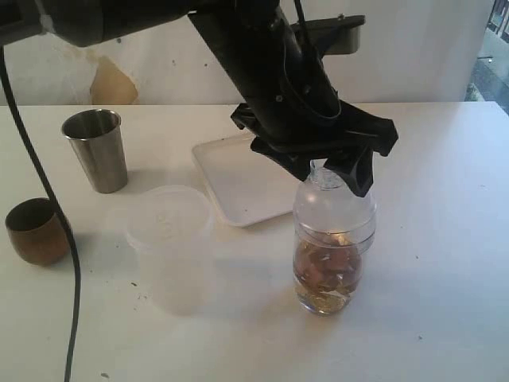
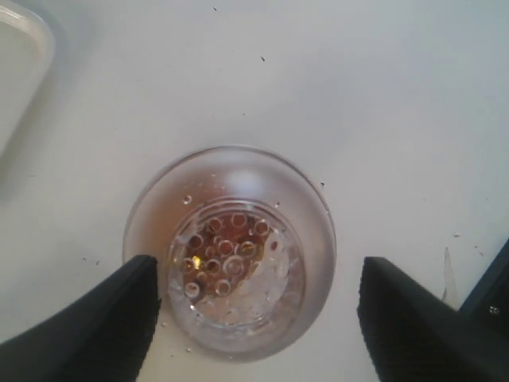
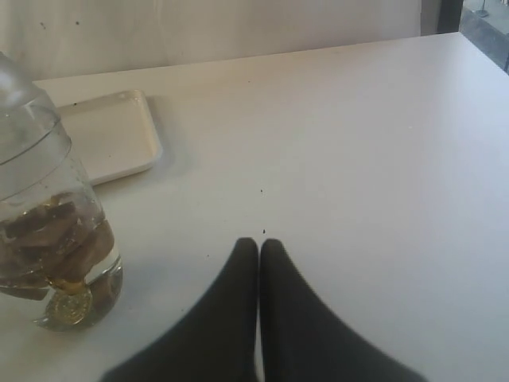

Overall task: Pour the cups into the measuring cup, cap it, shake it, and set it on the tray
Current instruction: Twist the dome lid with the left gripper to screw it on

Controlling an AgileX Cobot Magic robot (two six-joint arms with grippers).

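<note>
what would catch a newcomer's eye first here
The black left gripper hangs open over a tall clear plastic measuring cup with a domed lid and brown contents, standing on the table beside the flat white tray. A shiny steel tumbler and round brown wooden cup stand far left.

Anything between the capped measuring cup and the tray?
Nothing visible. Bare table lies between the measuring cup and the tray. The frosted container stands off to the side, outside that path. The left gripper straddles the cup's top, open.
</note>
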